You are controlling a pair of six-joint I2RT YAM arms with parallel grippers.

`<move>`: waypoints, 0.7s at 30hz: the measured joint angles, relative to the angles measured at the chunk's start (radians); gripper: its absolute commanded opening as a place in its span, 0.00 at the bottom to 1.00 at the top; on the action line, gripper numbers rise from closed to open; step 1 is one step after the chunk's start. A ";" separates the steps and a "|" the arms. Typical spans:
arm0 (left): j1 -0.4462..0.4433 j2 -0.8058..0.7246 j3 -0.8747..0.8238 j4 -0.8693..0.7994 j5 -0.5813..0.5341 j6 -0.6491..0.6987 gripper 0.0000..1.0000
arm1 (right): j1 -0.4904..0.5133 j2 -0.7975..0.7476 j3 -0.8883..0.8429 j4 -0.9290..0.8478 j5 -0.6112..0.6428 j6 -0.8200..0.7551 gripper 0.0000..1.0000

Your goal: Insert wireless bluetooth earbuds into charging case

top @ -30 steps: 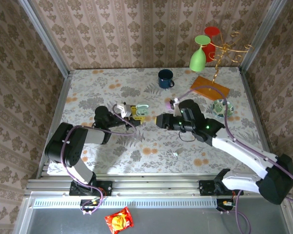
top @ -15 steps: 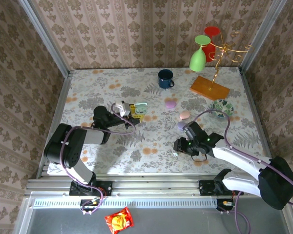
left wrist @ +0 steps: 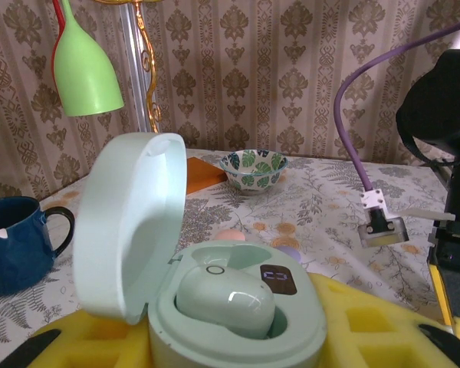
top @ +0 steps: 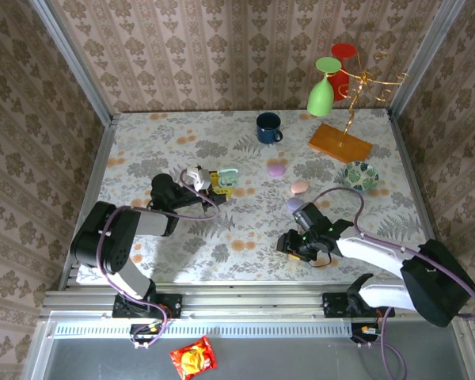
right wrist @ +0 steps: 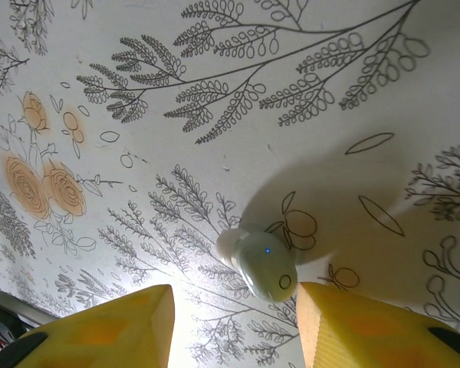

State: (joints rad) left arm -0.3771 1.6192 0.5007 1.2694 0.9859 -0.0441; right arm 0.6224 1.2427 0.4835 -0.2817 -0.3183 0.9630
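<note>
While the small dark panel (left wrist: 277, 278) on the front of the charging case (left wrist: 238, 337) carries a pale mark, it is too small to read, and the print on the red snack packet (top: 193, 358) on the grey ledge below the near rail is likewise illegible. The table (top: 222, 245) is covered in a pale floral cloth and enclosed on three sides by brown damask wallpaper, with metal posts at the far corners. The case, pale green with its lid raised, sits left of centre, midway between the near and far edges. The left gripper (top: 214, 180) is closed on it, its yellow pads (left wrist: 368, 326) pressed to either side. One seated earbud (left wrist: 226, 303) rests in the case. A loose earbud (right wrist: 262, 264), also pale green, lies on the cloth close to the near edge, right of centre. The right gripper (right wrist: 234, 330) hangs low over it with fingers apart, gripping nothing, the bud just ahead of the gap. Toward the far right corner stand a gold rack (top: 356, 87) on an orange base (top: 339, 142), with a green glass (top: 321, 87) and a red glass (top: 344, 54) hanging from it. A blue mug (top: 267, 127) stands near the far edge and a leaf-patterned bowl (top: 360, 176) near the right edge. Three pastel pebbles (top: 299, 187) lie between the bowl and the case. Bare cloth runs along the left edge and between the two grippers.
</note>
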 measured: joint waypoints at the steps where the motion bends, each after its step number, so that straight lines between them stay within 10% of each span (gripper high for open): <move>1: 0.000 -0.001 -0.001 0.000 0.000 0.000 0.39 | 0.000 0.008 0.000 0.008 -0.004 0.003 0.47; 21: 0.012 -0.001 -0.004 0.000 -0.011 0.011 0.39 | 0.044 0.195 0.123 0.108 -0.027 0.001 0.46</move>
State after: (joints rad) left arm -0.3649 1.6180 0.4969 1.2694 0.9745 -0.0330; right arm 0.6666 1.4372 0.6067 -0.1738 -0.3450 0.9642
